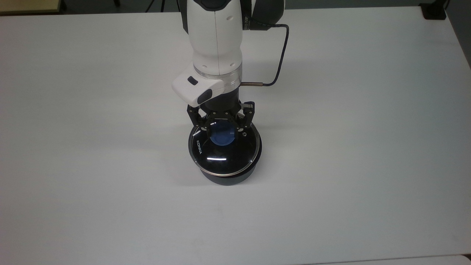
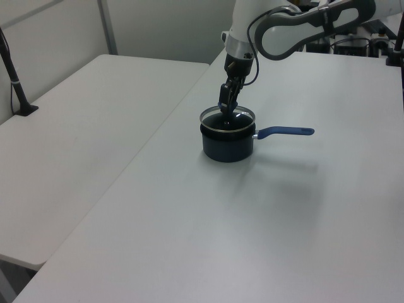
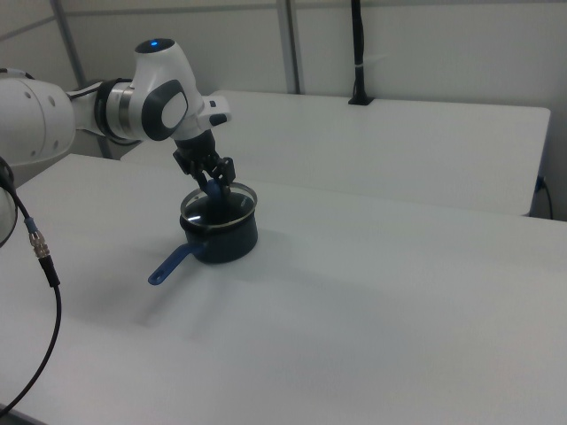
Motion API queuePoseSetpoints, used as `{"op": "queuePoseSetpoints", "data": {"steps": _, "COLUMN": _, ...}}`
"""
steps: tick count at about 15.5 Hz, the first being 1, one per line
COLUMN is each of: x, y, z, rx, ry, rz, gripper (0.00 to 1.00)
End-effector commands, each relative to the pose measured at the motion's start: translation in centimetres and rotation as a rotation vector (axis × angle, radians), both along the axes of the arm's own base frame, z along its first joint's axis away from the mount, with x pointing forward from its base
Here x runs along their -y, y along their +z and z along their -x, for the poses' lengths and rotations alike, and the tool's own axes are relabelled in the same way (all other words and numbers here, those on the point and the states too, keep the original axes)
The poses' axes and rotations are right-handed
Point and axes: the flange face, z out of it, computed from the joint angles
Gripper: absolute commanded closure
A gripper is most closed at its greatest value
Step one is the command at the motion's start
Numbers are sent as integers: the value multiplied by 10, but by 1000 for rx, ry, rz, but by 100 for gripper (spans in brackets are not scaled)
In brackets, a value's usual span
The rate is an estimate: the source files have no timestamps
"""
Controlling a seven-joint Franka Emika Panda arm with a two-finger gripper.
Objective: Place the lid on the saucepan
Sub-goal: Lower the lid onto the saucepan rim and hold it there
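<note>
The clear glass lid (image 1: 220,159) with its metal rim and white "KONKA" lettering lies level over the dark saucepan (image 1: 228,179), covering its mouth. Whether the rim rests on the pan or hangs just above it, I cannot tell. My gripper (image 1: 223,129) comes down from above and is shut on the lid's blue knob (image 1: 223,137). In the top view the arm hides the pan's handle. The left view shows the blue handle (image 2: 285,131) pointing right from the saucepan (image 2: 227,144), with the gripper (image 2: 226,108) over the lid (image 2: 227,117). In the right view the gripper (image 3: 217,183), lid (image 3: 219,206) and saucepan (image 3: 223,239) stack the same way.
The pan stands near the middle of a broad white table (image 1: 349,147). A black cable (image 1: 281,55) loops beside the arm. A second white table (image 2: 76,126) adjoins on the left view's left, with a black post (image 2: 14,79) clamped to it.
</note>
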Motion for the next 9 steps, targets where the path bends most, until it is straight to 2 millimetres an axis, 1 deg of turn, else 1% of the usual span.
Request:
{"op": "queuePoseSetpoints", "data": {"steps": 1, "x": -4, "y": 4, "z": -1, "rx": 17, "ry": -10, "rz": 19, "gripper": 46}}
{"op": "queuePoseSetpoints", "data": {"steps": 3, "x": -12, "y": 1, "z": 1, "rx": 11, "ry": 7, "rz": 32, "gripper": 46}}
{"op": "queuePoseSetpoints", "data": {"steps": 4, "x": -12, "y": -5, "z": 2, "rx": 3, "ry": 9, "rz": 38, "gripper": 45}}
{"op": "queuePoseSetpoints", "data": {"steps": 5, "x": -12, "y": -6, "z": 3, "rx": 1, "ry": 12, "rz": 45, "gripper": 38}}
{"op": "queuePoseSetpoints", "data": {"steps": 7, "x": -11, "y": -11, "z": 1, "rx": -3, "ry": 4, "rz": 48, "gripper": 13}}
{"op": "queuePoseSetpoints", "data": {"steps": 8, "x": -11, "y": -17, "z": 1, "rx": -9, "ry": -4, "rz": 49, "gripper": 9}}
{"op": "queuePoseSetpoints", "data": {"steps": 9, "x": -11, "y": -18, "z": 0, "rx": -10, "ry": -5, "rz": 53, "gripper": 9}}
